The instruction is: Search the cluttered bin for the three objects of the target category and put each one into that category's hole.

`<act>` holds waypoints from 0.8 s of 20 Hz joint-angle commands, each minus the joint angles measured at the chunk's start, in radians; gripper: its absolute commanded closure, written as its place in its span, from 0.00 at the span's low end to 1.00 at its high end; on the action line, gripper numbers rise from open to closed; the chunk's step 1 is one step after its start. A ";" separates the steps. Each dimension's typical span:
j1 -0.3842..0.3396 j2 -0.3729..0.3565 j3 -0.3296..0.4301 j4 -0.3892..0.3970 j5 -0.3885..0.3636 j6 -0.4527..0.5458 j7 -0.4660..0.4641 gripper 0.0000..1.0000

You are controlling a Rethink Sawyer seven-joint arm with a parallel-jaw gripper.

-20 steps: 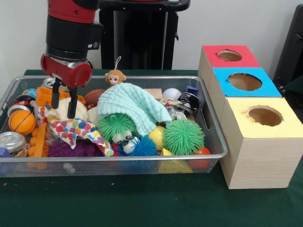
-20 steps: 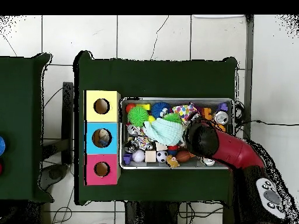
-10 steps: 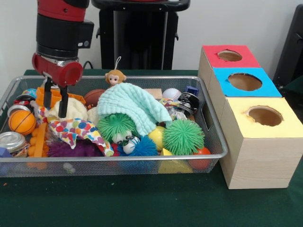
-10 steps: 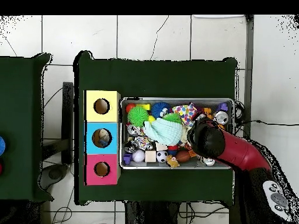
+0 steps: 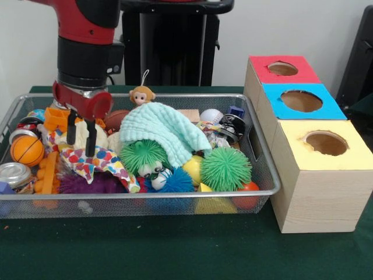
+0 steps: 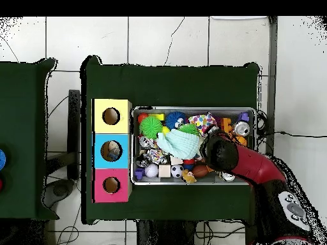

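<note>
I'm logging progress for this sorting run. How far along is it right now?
Done: seemingly one item, since the overhead view shows something inside the blue box's hole; what it is cannot be told. In hand: nothing; the gripper hangs open over the polka-dot cloth in the bin. Left: probably two more objects to find in the clutter.

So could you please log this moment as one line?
gripper: open, empty | over: spotted cloth | bin: full | boxes: one item in blue

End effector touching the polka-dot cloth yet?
Cannot tell. In the front view the open end effector has one fingertip overlapping the multicoloured polka-dot cloth, but depth is unclear; overhead, the arm hides it.
</note>
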 commanded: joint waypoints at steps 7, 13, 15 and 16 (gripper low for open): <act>-0.047 0.110 0.083 0.045 -0.053 -0.091 0.052 0.00; -0.111 0.026 0.131 0.095 -0.071 -0.009 -0.001 0.00; -0.126 -0.029 0.143 0.108 -0.065 0.055 -0.020 0.00; -0.130 -0.044 0.147 0.112 -0.065 0.071 -0.024 0.00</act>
